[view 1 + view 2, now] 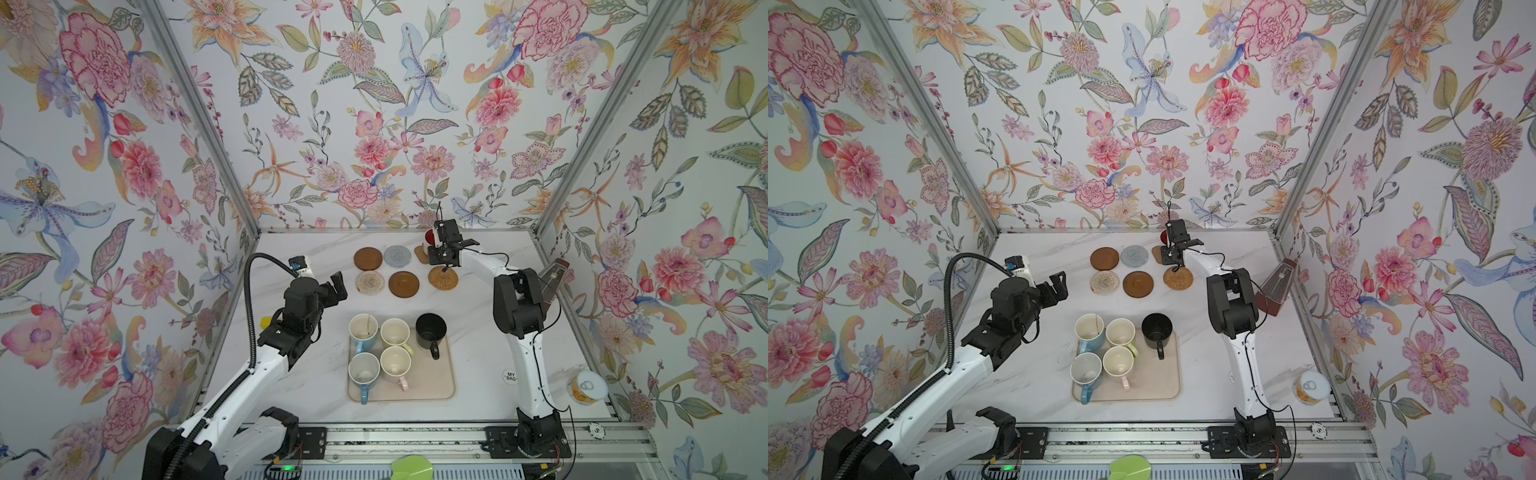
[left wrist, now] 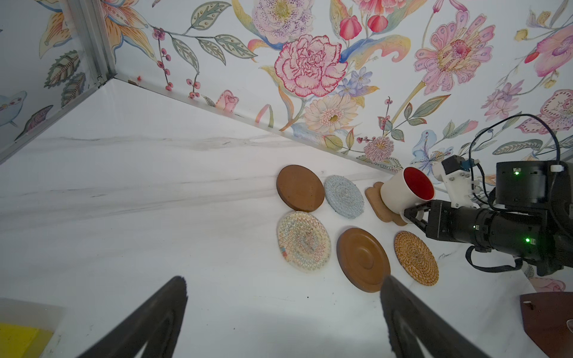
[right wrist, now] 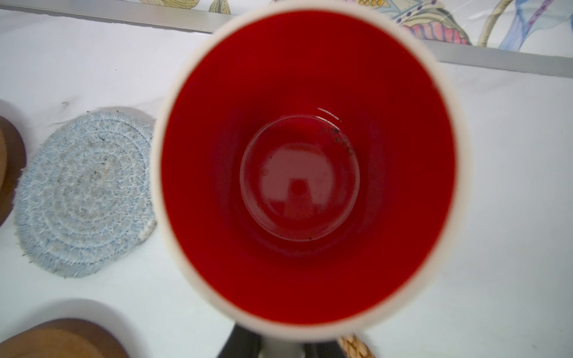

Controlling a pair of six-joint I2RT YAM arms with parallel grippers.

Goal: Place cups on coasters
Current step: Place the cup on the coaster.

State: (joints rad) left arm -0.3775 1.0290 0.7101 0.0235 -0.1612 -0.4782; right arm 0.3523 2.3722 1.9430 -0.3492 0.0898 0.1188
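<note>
My right gripper (image 1: 435, 250) is shut on the handle of the white cup with a red inside (image 2: 403, 192), which stands slightly tilted over the tan flower-shaped coaster (image 2: 382, 208) at the back; I cannot tell if it touches. The grey (image 1: 397, 256), two dark brown (image 1: 368, 258) (image 1: 404, 284), cream woven (image 1: 370, 282) and rattan (image 1: 443, 277) coasters lie bare. Two light blue cups (image 1: 363, 328) (image 1: 363, 370), a pale green (image 1: 395, 332), a pink (image 1: 395, 361) and a black one (image 1: 431, 330) stand on the beige tray (image 1: 434, 384). My left gripper (image 1: 337, 286) hangs open left of the coasters.
A brown metronome (image 1: 552, 282) stands by the right wall beside the right arm. A yellow-labelled tin can (image 1: 587, 387) lies at the front right corner, with a white sticker (image 1: 510, 377) near the tray. A yellow block (image 1: 266, 321) sits by the left wall.
</note>
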